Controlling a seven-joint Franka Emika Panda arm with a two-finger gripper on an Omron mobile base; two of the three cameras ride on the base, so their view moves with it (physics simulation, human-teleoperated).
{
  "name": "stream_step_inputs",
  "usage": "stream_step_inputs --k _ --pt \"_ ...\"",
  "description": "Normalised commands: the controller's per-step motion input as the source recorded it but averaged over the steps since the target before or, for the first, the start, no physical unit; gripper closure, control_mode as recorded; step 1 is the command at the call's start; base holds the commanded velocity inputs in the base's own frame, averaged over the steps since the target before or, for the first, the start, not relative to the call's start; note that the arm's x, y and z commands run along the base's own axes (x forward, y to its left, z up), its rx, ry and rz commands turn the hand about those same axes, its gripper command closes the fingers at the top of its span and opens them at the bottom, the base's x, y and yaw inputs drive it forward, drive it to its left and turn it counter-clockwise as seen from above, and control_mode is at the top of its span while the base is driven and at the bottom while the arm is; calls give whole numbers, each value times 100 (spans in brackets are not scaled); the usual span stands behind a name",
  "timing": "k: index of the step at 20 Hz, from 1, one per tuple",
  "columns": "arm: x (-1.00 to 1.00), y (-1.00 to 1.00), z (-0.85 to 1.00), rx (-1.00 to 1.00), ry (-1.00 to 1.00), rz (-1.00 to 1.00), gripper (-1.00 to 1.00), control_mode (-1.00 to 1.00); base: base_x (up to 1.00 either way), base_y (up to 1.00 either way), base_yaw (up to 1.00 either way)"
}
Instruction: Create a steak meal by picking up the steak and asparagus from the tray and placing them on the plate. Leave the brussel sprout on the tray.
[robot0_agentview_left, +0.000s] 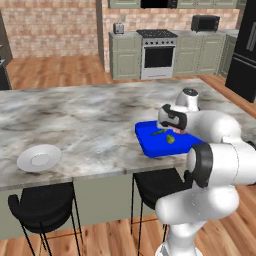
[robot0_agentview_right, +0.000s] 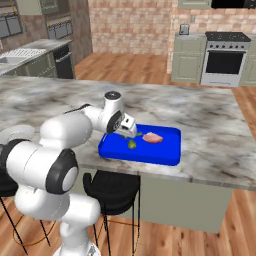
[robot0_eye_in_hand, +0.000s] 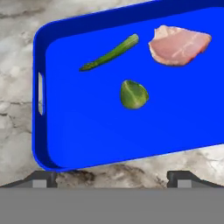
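Note:
The blue tray (robot0_eye_in_hand: 40, 131) lies on the marble counter and holds three things. The pink steak (robot0_eye_in_hand: 179, 44) sits toward one end, the thin green asparagus (robot0_eye_in_hand: 111, 53) lies beside it, and the round brussel sprout (robot0_eye_in_hand: 134, 94) rests nearer the middle. My gripper (robot0_eye_in_hand: 113, 180) hovers above the tray's near edge, open, with nothing between its fingertips (robot0_eye_in_hand: 42, 179). From the base, the gripper (robot0_agentview_right: 129, 129) hangs over the tray (robot0_agentview_right: 165, 154) just left of the steak (robot0_agentview_right: 152, 137) and sprout (robot0_agentview_right: 132, 144). The white plate (robot0_agentview_left: 39, 158) stands far to the left, bare.
The counter's front edge runs just below the tray (robot0_agentview_left: 150, 150). Black stools (robot0_agentview_left: 42, 210) stand under the overhang. Open marble stretches between tray and plate. My own arm (robot0_agentview_right: 65, 132) partly covers the plate (robot0_agentview_right: 14, 133) in the right base view.

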Motion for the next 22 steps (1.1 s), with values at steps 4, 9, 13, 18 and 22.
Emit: stream_step_inputs --k 4,9,13,18,22 --pt "50 -13 -29 0 4 -3 -100 -100 0 0 0" --pt "50 -10 -15 0 3 -1 -100 -100 0 0 0" --pt "46 -2 -19 0 2 0 -100 -100 0 0 0" --pt "42 0 -29 0 1 0 -100 -100 0 0 0" --pt "44 -3 -33 0 2 0 -100 -100 0 0 0"
